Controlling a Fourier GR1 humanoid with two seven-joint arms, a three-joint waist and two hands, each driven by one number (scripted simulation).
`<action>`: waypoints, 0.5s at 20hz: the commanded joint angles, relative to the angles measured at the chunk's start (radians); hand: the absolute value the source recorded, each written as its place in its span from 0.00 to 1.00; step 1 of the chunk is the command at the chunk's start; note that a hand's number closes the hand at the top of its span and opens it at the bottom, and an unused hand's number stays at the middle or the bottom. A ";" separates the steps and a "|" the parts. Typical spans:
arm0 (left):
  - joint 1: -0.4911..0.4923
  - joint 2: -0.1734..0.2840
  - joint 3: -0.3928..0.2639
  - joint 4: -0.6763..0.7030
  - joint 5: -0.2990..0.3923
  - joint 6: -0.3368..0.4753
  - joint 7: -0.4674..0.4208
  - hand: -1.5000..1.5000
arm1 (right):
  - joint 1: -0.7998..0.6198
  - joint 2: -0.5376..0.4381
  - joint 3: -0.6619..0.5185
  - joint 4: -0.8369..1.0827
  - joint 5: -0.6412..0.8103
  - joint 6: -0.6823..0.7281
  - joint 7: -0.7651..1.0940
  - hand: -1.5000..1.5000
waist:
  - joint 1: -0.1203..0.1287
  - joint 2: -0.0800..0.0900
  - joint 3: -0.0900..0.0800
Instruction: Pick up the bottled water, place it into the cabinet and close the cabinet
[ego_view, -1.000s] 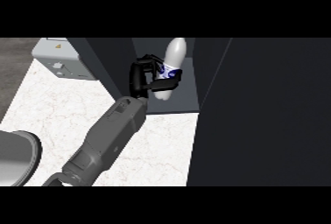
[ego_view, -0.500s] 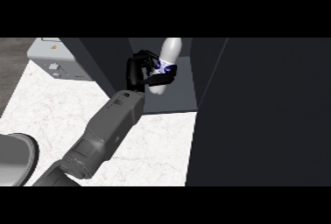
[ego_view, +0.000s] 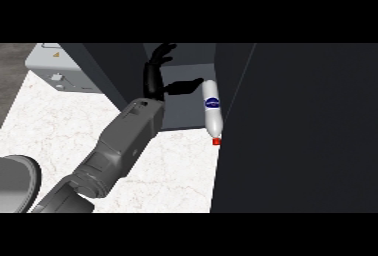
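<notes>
The bottled water (ego_view: 212, 107) is white with a blue label and a red cap (ego_view: 216, 141). It shows with the cap pointing toward me, at the front edge of the dark cabinet's opening (ego_view: 181, 112), right beside the open cabinet door (ego_view: 295, 130). My left hand (ego_view: 156, 75) is inside the opening, to the left of the bottle and a little beyond it. Its fingers are straight and spread, and the thumb reaches toward the bottle's far end. Nothing is in the hand. I cannot tell whether the thumb touches the bottle.
The open door fills the right half of the view as a tall dark panel. A grey box-shaped appliance (ego_view: 53, 70) stands at the back left on the white marble counter (ego_view: 52, 130). A grey round object (ego_view: 15, 182) shows at the lower left edge.
The left hand was curled round the bottle, held inside the cabinet. It has since opened and let go, and the bottle now shows cap toward me by the door.
</notes>
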 joint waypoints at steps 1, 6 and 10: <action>-0.035 0.002 0.033 0.035 0.009 -0.019 -0.016 0.00 | 0.002 0.001 -0.002 -0.081 -0.023 -0.003 0.051 0.00 | 0.005 0.003 -0.001; -0.034 0.028 0.066 0.038 0.024 -0.097 -0.034 0.00 | 0.049 -0.012 -0.047 -0.091 -0.072 0.022 0.017 0.00 | 0.008 -0.001 0.000; -0.006 0.000 0.042 0.065 -0.012 -0.104 -0.092 0.00 | 0.064 0.011 0.007 -0.086 -0.030 0.017 0.003 0.00 | 0.003 -0.001 0.000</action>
